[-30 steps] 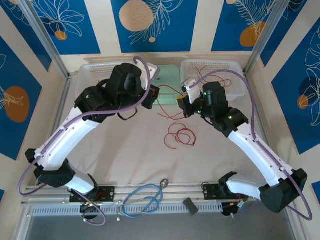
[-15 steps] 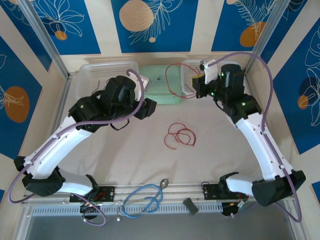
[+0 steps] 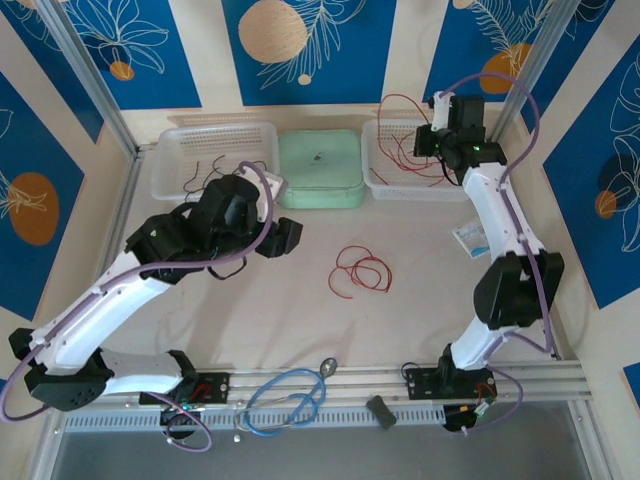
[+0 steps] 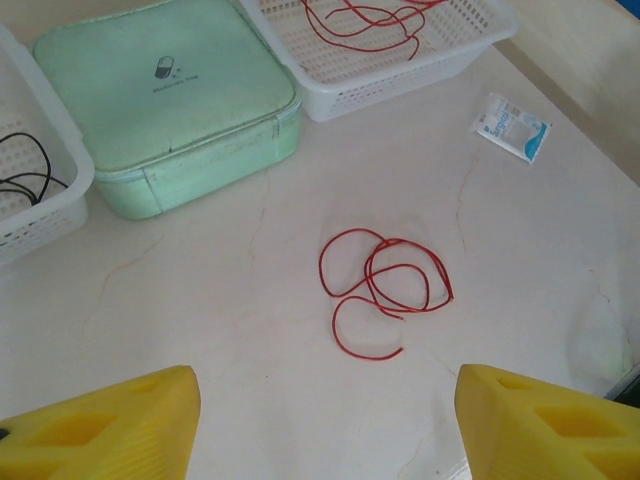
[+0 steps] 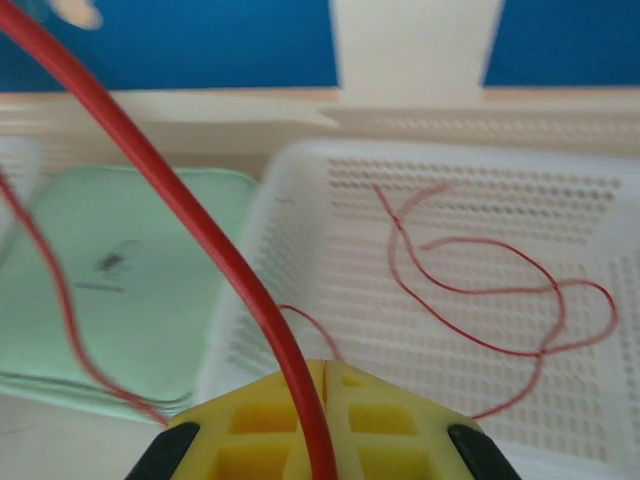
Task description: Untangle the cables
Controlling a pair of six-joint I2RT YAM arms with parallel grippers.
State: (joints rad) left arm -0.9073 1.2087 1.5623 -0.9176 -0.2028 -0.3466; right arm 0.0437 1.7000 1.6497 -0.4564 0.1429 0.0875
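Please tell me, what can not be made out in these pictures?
Left wrist view: the black cables are cut off by the left edge.
Right wrist view: the red cable in the right gripper leaves at the top left corner, so its length is unknown.
Right wrist view: the green box label is blurred.
Top view: the sachet print is too small to read.

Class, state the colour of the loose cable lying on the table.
The cable is red; left wrist view.

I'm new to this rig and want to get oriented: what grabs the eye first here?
The right gripper, shut on a long red cable, holds it raised over the white basket. A looped red cable lies loose on the table, near the open left gripper.
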